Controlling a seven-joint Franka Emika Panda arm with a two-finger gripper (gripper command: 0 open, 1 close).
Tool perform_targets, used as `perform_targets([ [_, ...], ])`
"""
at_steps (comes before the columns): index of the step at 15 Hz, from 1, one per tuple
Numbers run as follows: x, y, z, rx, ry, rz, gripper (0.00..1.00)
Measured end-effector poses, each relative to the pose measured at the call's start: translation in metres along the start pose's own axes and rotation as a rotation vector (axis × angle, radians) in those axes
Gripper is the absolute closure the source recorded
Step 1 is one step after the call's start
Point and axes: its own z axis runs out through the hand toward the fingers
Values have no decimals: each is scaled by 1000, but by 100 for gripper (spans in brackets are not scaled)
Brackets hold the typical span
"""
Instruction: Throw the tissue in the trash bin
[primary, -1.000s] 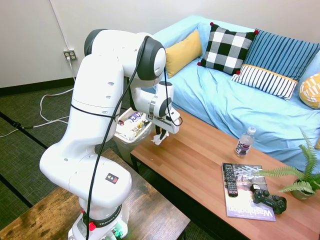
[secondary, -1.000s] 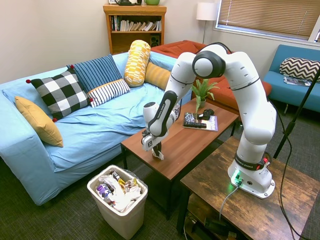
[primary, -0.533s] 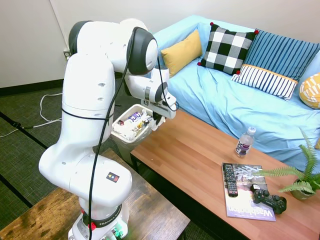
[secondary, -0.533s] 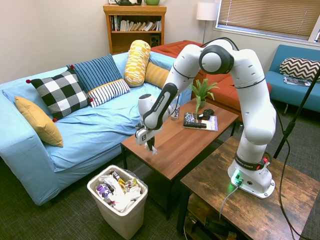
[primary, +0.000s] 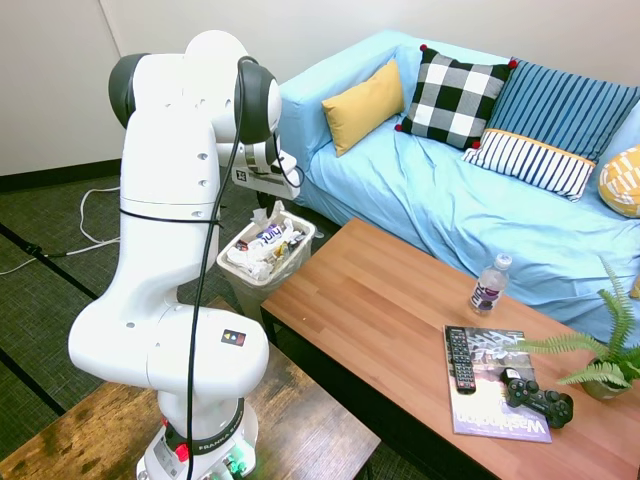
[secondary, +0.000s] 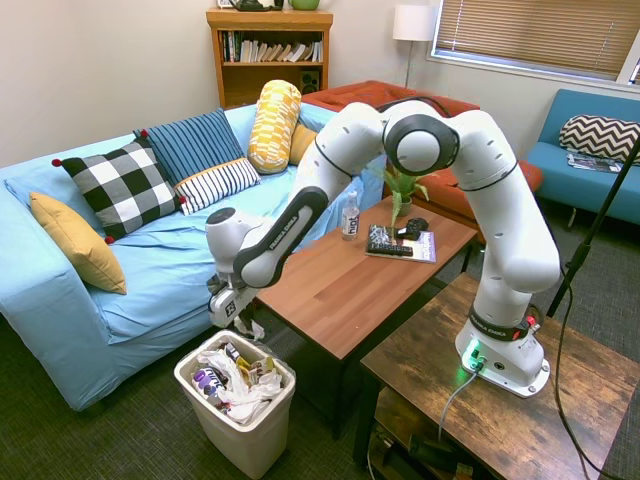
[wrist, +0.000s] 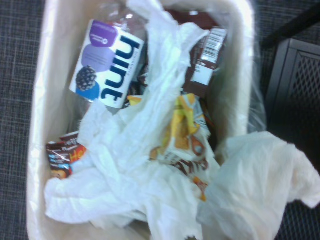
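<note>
A crumpled white tissue (secondary: 251, 329) hangs from my gripper (secondary: 240, 321), which is shut on it just above the trash bin (secondary: 245, 440). The bin is a small white wastebasket with a liner, standing on the carpet between the sofa and the coffee table's end. From the other side, the tissue (primary: 276, 213) dangles over the bin's far rim (primary: 293, 258) below the gripper (primary: 272, 200). In the wrist view the tissue (wrist: 257, 185) rises at the lower right over the bin (wrist: 42, 100), which is full of wrappers, white paper and a bottle.
The wooden coffee table (secondary: 350, 285) stands beside the bin, bearing a water bottle (primary: 489, 283), a magazine (primary: 495, 395) with a remote, a game controller (primary: 536, 395) and a plant (primary: 605, 360). A blue sofa (primary: 480, 210) with pillows lies behind. A dark side table (primary: 300, 420) holds the arm.
The arm has swung off the coffee table's end and carried the tissue over to the trash bin, lowering until it hangs just above the rim.
</note>
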Motion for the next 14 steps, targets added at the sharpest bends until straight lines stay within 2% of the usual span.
perform_targets([
  [4, -13, -22, 27, -13, 0, -21, 0],
  [14, 0, -24, 35, -16, 12, -7, 0],
])
